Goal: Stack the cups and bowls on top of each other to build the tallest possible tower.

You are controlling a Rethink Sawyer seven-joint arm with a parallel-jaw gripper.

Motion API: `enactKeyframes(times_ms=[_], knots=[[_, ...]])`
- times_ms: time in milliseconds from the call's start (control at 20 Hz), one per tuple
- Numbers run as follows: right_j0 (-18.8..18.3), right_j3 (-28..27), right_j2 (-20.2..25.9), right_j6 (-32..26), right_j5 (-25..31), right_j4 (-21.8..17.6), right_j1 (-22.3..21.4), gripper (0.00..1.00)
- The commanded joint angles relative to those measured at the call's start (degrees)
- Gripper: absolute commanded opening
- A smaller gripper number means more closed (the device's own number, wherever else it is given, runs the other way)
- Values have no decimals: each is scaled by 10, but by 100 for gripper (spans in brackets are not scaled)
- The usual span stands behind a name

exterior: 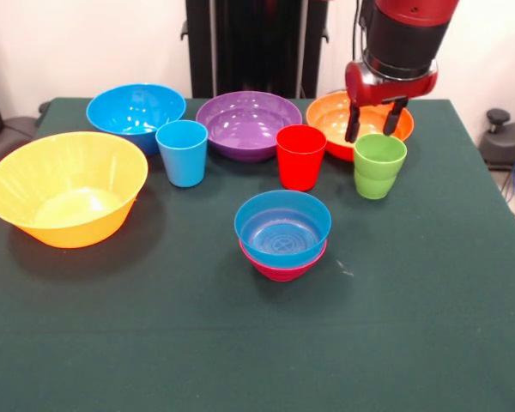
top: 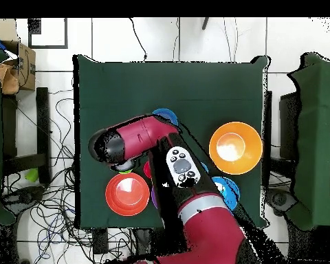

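The gripper (exterior: pixel 378 123) hangs just above the lime green cup (exterior: pixel 379 166), its two dark fingers (exterior: pixel 353 125) spread apart and straddling the cup's rim without seeming to touch it, so the claw is released and carries nothing. Taking the small blue bowl (exterior: pixel 282 227) at the middle of the green table (exterior: pixel 429 326) as the clock's centre in the front view, that bowl sits nested in the small magenta bowl (exterior: pixel 281 268), of which only the lower wall shows beneath it. The green cup stands upright at about 2 o'clock, with the red-orange bowl (exterior: pixel 330 120) just behind it, partly hidden by the gripper. The red cup (exterior: pixel 300 156) stands at 12 o'clock, and the purple bowl (exterior: pixel 248 124) is behind it, near 11 o'clock. The light blue cup (exterior: pixel 182 152) is at 10 o'clock, just in front of the large blue bowl (exterior: pixel 136 113). The yellow-orange bowl (exterior: pixel 66 186) rests well apart at 9 o'clock, sitting flat on the table. From overhead the arm (top: pixel 137 141) covers most of the ware, so the green cup is probably the small patch under its end, though that view is poor.
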Motion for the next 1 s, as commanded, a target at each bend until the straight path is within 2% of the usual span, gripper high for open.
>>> enactKeyframes(times_ms=[50,500,750,1000], knots=[[30,13,21,9,-53,-11,54,100],[42,53,13,39,-96,1,36,100],[51,55,9,47,-106,7,37,100],[55,47,-4,45,-116,-4,49,100]])
